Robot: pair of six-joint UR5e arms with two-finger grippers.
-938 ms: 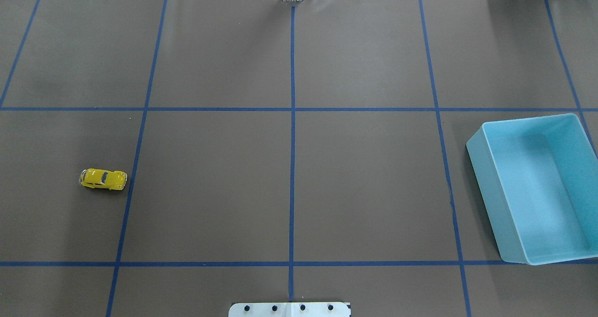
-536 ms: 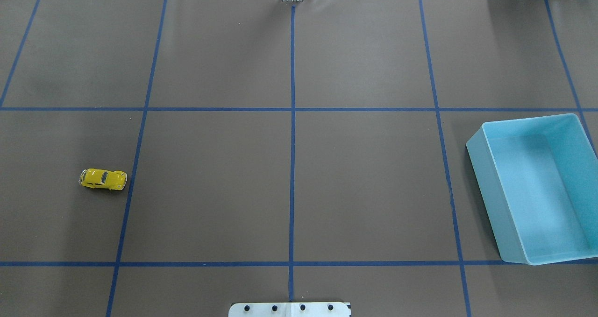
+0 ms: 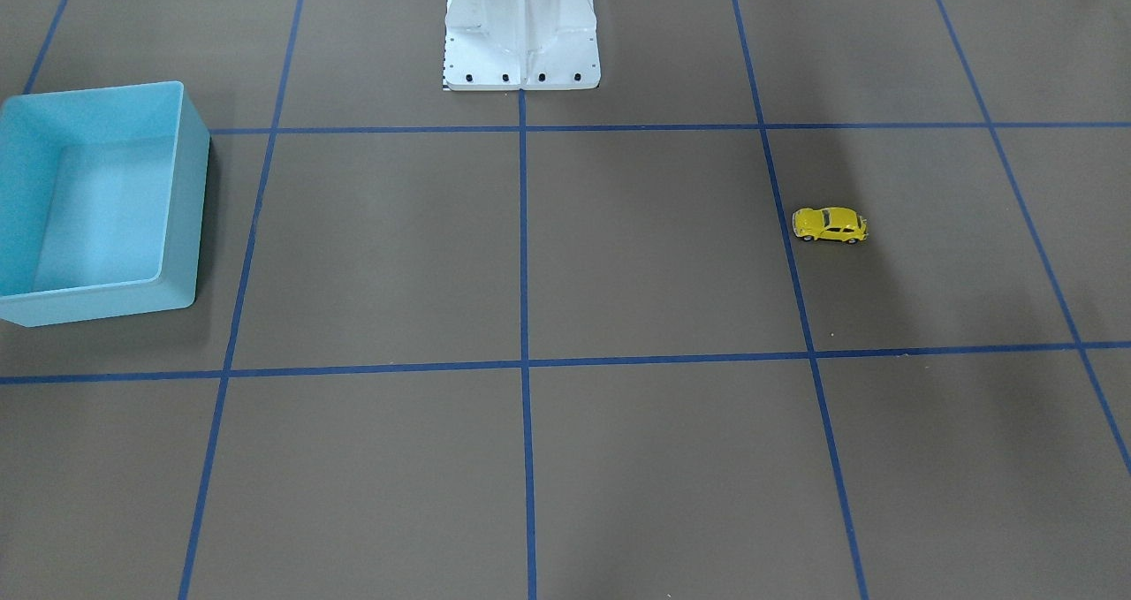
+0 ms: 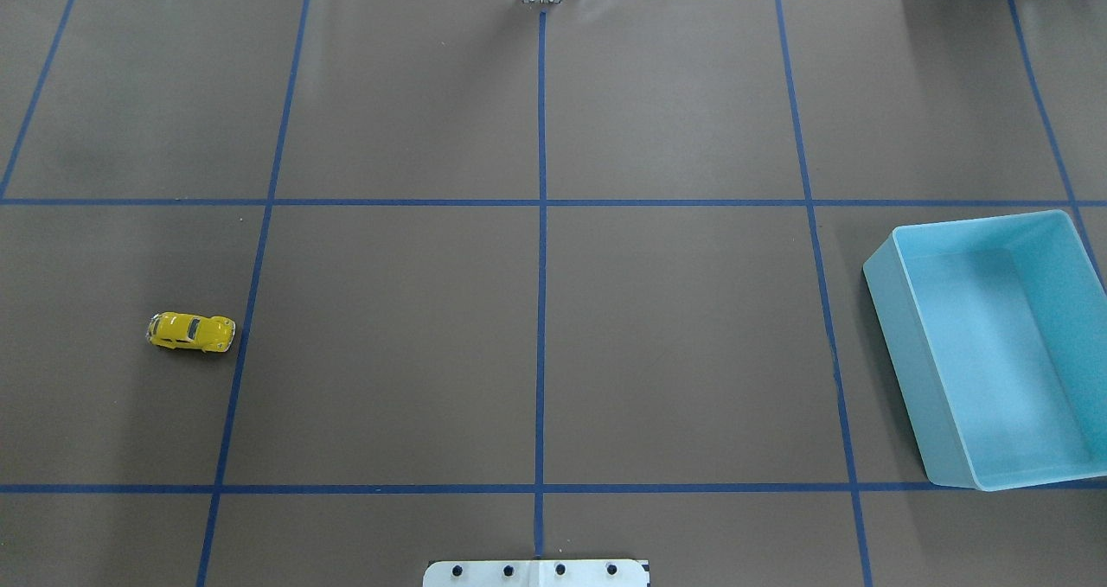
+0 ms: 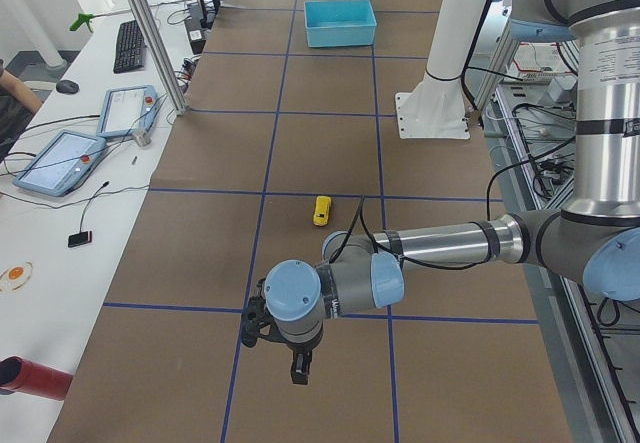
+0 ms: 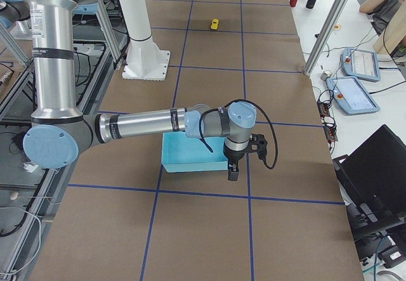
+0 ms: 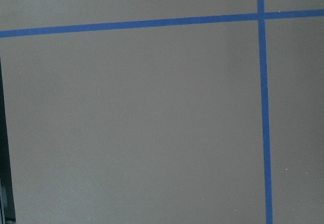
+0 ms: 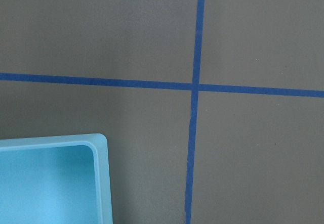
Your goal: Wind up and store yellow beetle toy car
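Note:
The yellow beetle toy car [image 4: 191,331] stands on its wheels on the brown mat at the left, and also shows in the front view [image 3: 830,224] and both side views [image 5: 322,210] [image 6: 215,23]. The light blue bin [image 4: 899,371] stands empty at the right edge [image 3: 185,211]. My left gripper [image 5: 298,365] hangs over the mat well short of the car, toward the table's left end. My right gripper [image 6: 232,170] hangs just beyond the bin's outer corner [image 8: 101,183]. I cannot tell whether either gripper is open or shut. Neither touches anything.
The robot's white base [image 3: 521,43] stands at the middle of the near table edge. Blue tape lines [image 4: 541,224] divide the mat into squares. Teach pendants and a keyboard [image 5: 130,45] lie on the side table beyond the far edge.

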